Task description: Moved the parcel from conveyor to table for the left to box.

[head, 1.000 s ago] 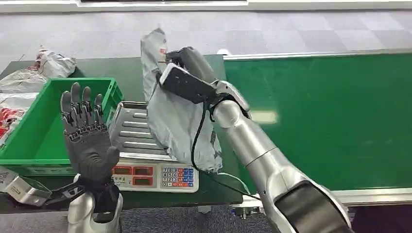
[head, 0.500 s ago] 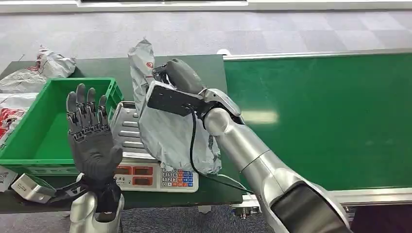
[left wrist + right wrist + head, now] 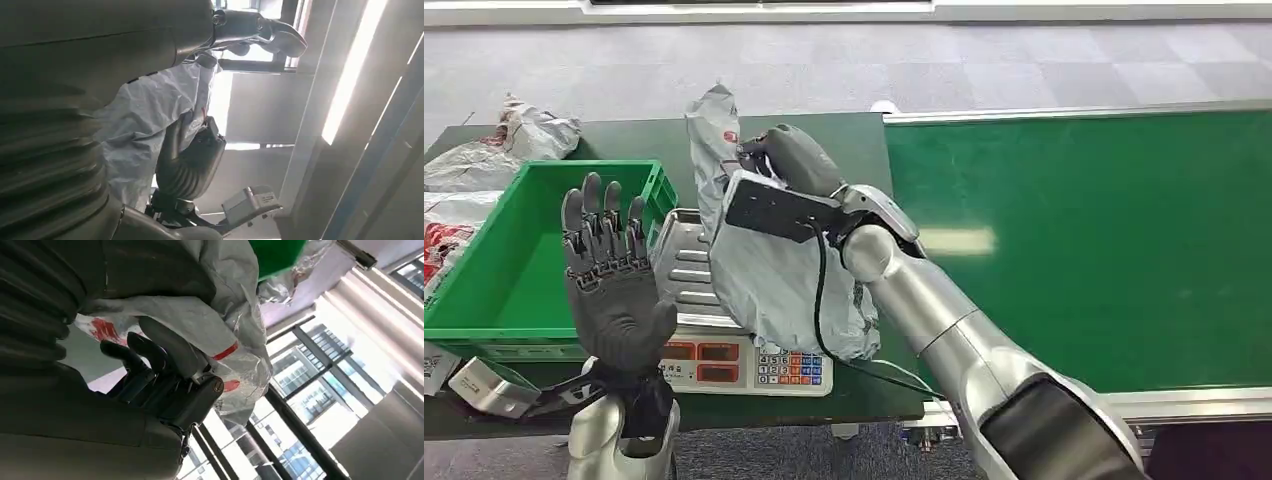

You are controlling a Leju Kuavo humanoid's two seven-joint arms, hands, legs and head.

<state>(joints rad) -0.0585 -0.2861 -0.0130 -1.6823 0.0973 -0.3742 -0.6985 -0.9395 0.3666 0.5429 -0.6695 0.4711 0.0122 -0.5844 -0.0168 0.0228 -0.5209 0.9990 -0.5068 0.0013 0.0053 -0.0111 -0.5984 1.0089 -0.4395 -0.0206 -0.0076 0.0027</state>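
1. Fingers, right hand (image 3: 789, 160): you have them wrapped round the upper part of the grey parcel (image 3: 774, 270); in the right wrist view the dark fingers (image 3: 145, 357) press into its crumpled film.
2. Fingers, left hand (image 3: 614, 290): spread wide and pointing up, palm raised, holding nothing, near the bench's front edge.
3. Parcel: a grey plastic mailer with red print, hanging upright from your right hand above the scale (image 3: 724, 330), its lower end over the scale's keypad side.
4. Scale: metal platter, red displays and coloured keys, at the front edge of the bench (image 3: 864, 140), just beside the green crate (image 3: 484, 290).
5. Green crate: at the bench's left side, behind your left hand.
6. Other bagged parcels (image 3: 524, 135): at the bench's far left corner.
7. Conveyor (image 3: 1104, 230): green belt, to the right of the bench.
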